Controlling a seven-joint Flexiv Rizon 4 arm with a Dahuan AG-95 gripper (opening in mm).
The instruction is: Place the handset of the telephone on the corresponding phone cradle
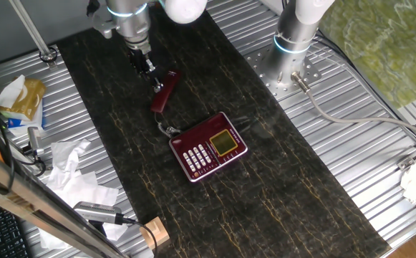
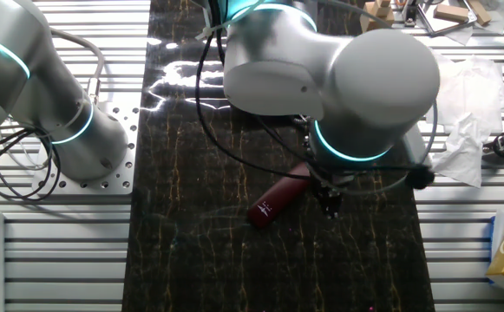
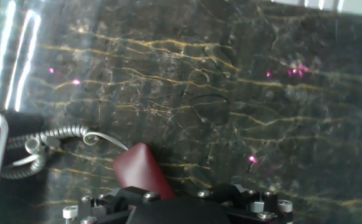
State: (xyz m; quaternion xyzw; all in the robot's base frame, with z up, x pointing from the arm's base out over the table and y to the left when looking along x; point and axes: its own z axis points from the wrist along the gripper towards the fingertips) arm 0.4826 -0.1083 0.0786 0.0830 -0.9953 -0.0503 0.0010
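Observation:
The dark red handset (image 1: pixel 163 92) lies on the black marbled mat, behind the telephone (image 1: pixel 209 147). My gripper (image 1: pixel 152 74) is open above the handset. A curly cord (image 1: pixel 167 130) runs from the handset to the telephone's far-left corner. The phone cradle (image 1: pixel 195 130) is the long strip beside the white keypad and holds nothing. In the other fixed view the handset (image 2: pixel 278 198) slants down to the left of my gripper (image 2: pixel 326 198); the telephone is hidden there. The hand view shows the handset (image 3: pixel 141 172) partly hidden behind my gripper (image 3: pixel 174 202), with the cord (image 3: pixel 47 140) at left.
A second arm's base (image 1: pixel 293 39) stands on the slatted metal table at the back right, with a grey cable (image 1: pixel 351 118) trailing from it. Crumpled tissues (image 1: pixel 71 168), a yellow packet (image 1: pixel 23 97) and a wooden block (image 1: pixel 155 233) lie left of the mat.

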